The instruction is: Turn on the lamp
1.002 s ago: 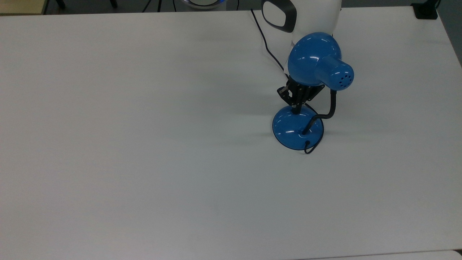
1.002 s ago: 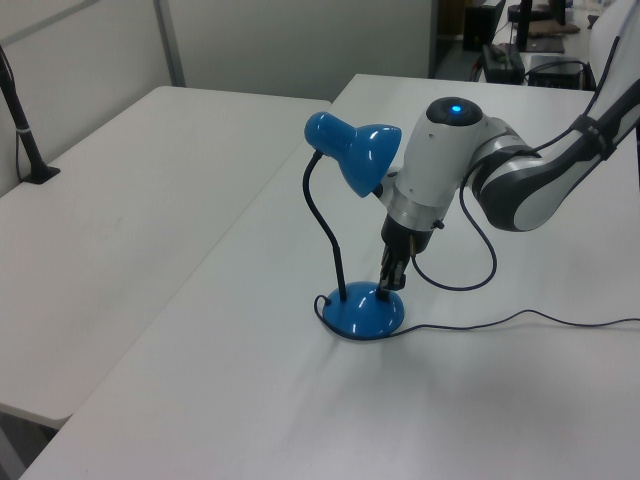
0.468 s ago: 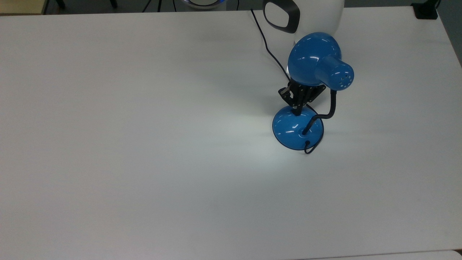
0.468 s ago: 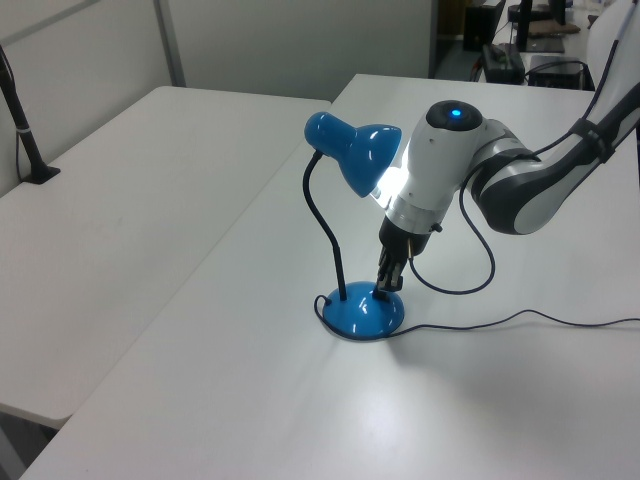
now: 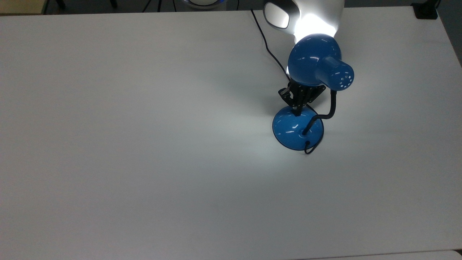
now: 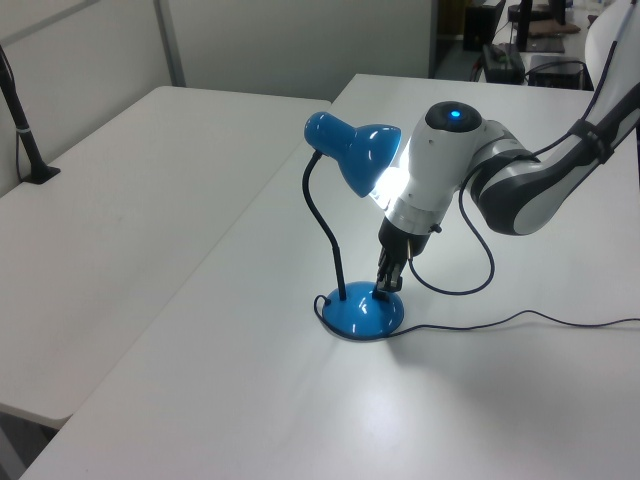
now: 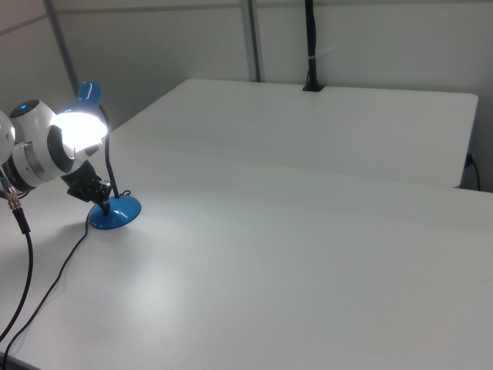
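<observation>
One glossy blue desk lamp (image 5: 314, 72), with bell-shaped shade pierced by vent holes, black gooseneck and round domed blue base (image 6: 364, 313), stood upright on a broad, matte white tabletop (image 5: 144, 144), toward the top view's upper right. The lamp was lit: the shade's mouth glowed white against the white robot arm (image 6: 440, 175) close beside it, and a pale wash of light lay on the table around the base. A thin black cord (image 6: 500, 320) ran from the base across the surface, looping once at the base's edge and trailing off toward the left view's right. The black two-finger gripper (image 6: 383, 288) pointed downward with its tip touching the top of the domed base, on the side away from the gooseneck's foot; its fingers were together. The arm bore a small blue indicator light on its upper joint. A second white table (image 7: 347, 123) adjoined the first, separated by a narrow seam, with a black post (image 7: 311, 46) clamped at its far edge. Plain grey partition walls with metal uprights (image 7: 250, 38) closed the room behind, and in the left view dark desks and equipment (image 6: 520, 45) stood in the background.
</observation>
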Controlling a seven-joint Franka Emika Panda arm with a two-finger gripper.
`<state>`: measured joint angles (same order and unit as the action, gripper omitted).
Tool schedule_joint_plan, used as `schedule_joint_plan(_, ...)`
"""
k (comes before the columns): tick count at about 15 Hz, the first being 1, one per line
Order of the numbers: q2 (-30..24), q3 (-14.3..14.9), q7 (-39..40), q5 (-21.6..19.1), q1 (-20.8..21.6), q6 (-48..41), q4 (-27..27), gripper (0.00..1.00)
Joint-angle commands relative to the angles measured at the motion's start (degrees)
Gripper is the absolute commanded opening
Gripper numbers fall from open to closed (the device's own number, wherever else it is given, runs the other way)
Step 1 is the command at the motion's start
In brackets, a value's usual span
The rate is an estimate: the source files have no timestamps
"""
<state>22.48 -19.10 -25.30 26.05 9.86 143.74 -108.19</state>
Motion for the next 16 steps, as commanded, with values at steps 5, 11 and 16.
schedule_joint_plan(5,-7.70,-1.99,-1.59,-2.04,0.95,-18.12,-0.53,0.00)
schedule_joint_plan(11,-12.01,-3.05,-1.07,-6.53,1.65,-31.84,-0.18,0.59)
schedule_joint_plan(16,-16.14,-3.05,1.66,-11.62,0.69,-38.17,0.09,1.00)
